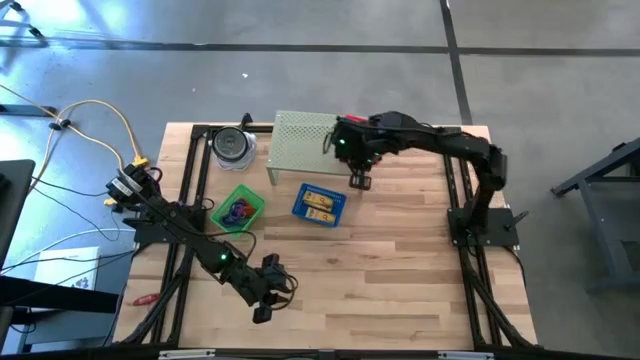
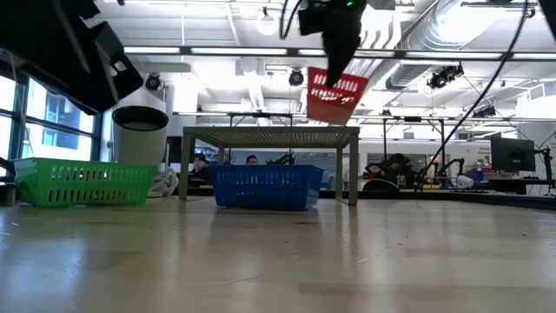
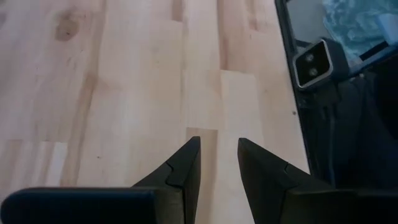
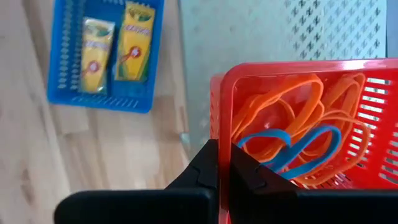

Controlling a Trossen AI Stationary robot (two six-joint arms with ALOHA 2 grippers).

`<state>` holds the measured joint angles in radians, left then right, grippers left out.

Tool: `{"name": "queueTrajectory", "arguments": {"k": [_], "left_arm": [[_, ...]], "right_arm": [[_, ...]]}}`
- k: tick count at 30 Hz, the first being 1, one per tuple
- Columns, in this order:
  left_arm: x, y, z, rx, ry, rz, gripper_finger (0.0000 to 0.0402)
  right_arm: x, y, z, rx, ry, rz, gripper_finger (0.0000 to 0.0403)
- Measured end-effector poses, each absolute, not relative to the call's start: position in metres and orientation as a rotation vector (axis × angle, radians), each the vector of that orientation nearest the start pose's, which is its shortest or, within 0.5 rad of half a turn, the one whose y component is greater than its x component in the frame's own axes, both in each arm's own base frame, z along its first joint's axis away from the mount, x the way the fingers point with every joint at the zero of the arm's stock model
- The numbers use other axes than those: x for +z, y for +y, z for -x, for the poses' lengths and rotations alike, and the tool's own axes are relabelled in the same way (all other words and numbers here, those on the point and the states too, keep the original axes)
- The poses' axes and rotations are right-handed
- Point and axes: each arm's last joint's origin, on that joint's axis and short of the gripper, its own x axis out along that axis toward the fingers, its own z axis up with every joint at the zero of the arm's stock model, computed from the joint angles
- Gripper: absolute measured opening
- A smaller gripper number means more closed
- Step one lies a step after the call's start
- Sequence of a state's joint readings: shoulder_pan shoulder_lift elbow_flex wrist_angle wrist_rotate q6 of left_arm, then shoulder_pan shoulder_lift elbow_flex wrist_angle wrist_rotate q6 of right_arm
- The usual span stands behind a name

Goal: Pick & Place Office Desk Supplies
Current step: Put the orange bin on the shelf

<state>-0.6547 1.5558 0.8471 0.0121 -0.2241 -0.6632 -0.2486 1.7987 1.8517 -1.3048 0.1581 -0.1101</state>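
Observation:
My right gripper (image 2: 335, 69) hangs high over the white mesh shelf (image 2: 269, 135) and is shut on a red basket (image 2: 337, 97). The basket holds orange band loops (image 4: 280, 106) and blue loops (image 4: 298, 152). In the high view my right gripper (image 1: 358, 178) stands at the shelf's near right corner, and the arm hides the red basket there. My left gripper (image 1: 265, 300) waits near the table's near left, open over bare wood (image 3: 219, 155). My right gripper pinches the red basket's side wall at its rim (image 4: 222, 124), with one finger (image 4: 252, 171) inside the basket and one outside. The fingers come from above, pointing steeply down. The basket hangs below them, tilted, lifted clear of the shelf and table.
A blue basket (image 1: 298, 205) with two yellow crayon boxes (image 4: 115, 46) sits in front of the shelf. A green basket (image 1: 252, 196) with purple and blue items sits to its left. A clear round container (image 1: 233, 145) stands at the far left. The table's near half is bare wood.

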Motion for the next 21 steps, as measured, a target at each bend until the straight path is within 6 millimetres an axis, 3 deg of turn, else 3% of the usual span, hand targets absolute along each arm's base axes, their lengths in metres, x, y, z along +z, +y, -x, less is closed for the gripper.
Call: {"name": "queueTrajectory", "arguments": {"k": [8,17,21], "left_arm": [[0.192,-0.18,-0.258,-0.166,0.729,0.324,0.0103],[0.192,-0.179,-0.259,-0.186,0.728,0.284,0.0103],[0.192,-0.18,-0.258,-0.204,0.738,0.288,0.0103]], "right_arm": [[0.34,-0.108,-0.375,-0.244,1.335,0.084,0.0003],[0.328,-0.139,-0.376,-0.256,1.371,-0.042,0.0003],[0.326,-0.137,-0.377,-0.228,1.382,-0.075,0.0003]]}}
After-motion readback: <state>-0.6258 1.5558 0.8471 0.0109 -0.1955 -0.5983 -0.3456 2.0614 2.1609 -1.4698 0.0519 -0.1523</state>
